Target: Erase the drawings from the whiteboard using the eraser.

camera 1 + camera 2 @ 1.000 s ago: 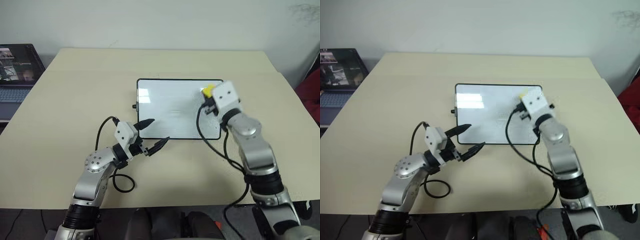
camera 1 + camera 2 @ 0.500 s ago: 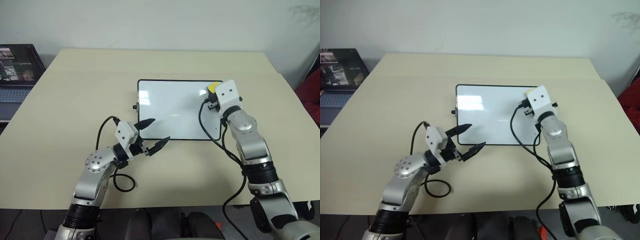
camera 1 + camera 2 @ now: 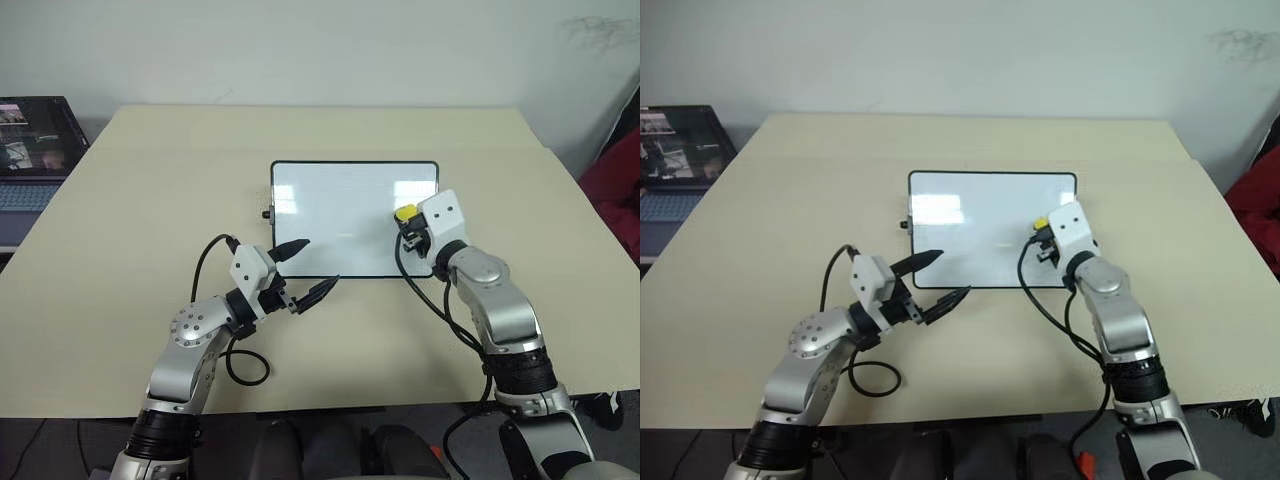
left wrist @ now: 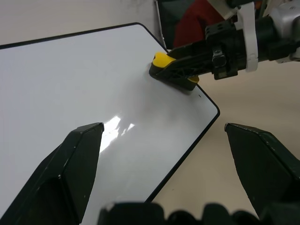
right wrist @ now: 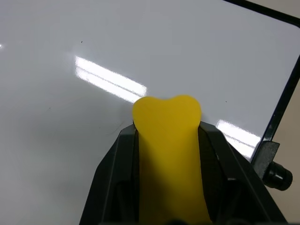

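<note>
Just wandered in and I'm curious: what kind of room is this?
Probably an office or lab room: a plain beige table against a bare white wall, a laptop on a side desk, and a small whiteboard laid flat.

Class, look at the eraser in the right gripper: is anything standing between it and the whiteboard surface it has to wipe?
Nothing visible. The eraser, held in the right gripper, already rests on the whiteboard near its right edge.

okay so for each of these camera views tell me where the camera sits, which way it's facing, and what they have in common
Head views: forward and down over the table, both arms showing.
Left wrist: along the open left gripper across the whiteboard toward the right gripper.
Right wrist: along its fingers, shut on the eraser.
Shared: whiteboard and eraser in all views.
</note>
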Available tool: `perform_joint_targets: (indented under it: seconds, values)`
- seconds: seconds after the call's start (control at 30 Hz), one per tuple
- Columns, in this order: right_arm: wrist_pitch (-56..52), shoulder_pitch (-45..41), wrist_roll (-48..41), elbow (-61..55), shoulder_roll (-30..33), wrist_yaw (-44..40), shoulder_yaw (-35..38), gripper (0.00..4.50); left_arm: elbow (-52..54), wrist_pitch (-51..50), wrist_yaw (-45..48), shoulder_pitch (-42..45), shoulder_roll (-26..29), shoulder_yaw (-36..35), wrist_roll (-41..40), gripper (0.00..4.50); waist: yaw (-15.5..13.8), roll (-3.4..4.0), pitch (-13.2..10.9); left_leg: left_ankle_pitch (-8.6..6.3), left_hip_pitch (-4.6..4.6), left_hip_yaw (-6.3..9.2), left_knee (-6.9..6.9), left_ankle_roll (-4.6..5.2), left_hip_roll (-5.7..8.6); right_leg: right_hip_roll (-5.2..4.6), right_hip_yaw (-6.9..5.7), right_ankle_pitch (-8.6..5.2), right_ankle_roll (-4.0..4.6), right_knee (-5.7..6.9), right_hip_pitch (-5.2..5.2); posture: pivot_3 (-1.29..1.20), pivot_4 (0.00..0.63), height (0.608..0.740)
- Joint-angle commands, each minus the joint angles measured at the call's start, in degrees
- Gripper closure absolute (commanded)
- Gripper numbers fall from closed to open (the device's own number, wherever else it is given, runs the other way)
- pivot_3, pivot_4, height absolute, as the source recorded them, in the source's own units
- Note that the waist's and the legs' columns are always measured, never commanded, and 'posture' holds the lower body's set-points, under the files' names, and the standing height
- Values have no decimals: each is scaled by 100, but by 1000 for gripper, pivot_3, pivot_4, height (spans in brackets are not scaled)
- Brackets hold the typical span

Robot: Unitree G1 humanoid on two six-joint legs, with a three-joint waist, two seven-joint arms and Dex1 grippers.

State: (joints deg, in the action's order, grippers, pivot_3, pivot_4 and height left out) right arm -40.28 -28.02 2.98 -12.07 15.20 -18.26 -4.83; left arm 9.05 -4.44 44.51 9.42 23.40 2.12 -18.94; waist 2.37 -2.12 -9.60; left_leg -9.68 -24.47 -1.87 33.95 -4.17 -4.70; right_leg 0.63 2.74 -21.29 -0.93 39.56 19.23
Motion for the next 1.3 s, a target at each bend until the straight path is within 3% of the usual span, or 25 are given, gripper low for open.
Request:
perform_joint_targets:
  seconds: [0.03, 0.27, 0.4, 0.67, 1.0, 1.3]
  values:
    - [-245, 100, 37, -752, 353, -101, 110, 3195, 95, 119, 41, 5, 21, -34, -12, 0, -51, 0, 0, 0, -27, 0, 1, 0, 3, 8, -3, 8, 15, 2, 24, 0, 150, 740]
    - [-772, 1297, 33, -1926, 652, -121, -47, 3196, 133, 25, 264, -24, 129, -32, -106, 0, -84, 3, -3, -15, -46, -7, -12, -23, 4, 7, 2, -2, 0, -58, 23, 0, 150, 740]
    - [-959, 1850, 115, -2045, 619, 14, -218, 3196, 179, -58, 405, -20, 158, 34, -146, 0, -57, 3, -3, -17, -41, 1, -7, -18, 4, 8, -2, -2, -1, -54, 17, 0, 150, 740]
    - [-1069, 2062, -18, -2124, 764, -97, -227, 3196, 31, 93, 467, -61, 88, 42, -99, 0, -65, 7, -5, -17, -37, 6, -2, -17, 5, 10, -7, -3, -3, -46, 13, 0, 150, 740]
    - [-1284, 1220, -51, -2376, 801, -34, 58, 3196, 27, 22, 449, -5, 100, 26, -112, 0, -69, 7, -5, -17, -37, 8, -1, -17, 6, 13, -7, -2, 0, -48, 12, 0, 150, 740]
    - [-1051, 1743, 27, -1624, 1133, -166, -119, 3196, 375, -235, 323, -40, 84, 87, -160, 0, -81, 7, -4, -17, -38, 6, 0, -16, 9, 10, -7, -1, 1, -49, 9, 0, 150, 740]
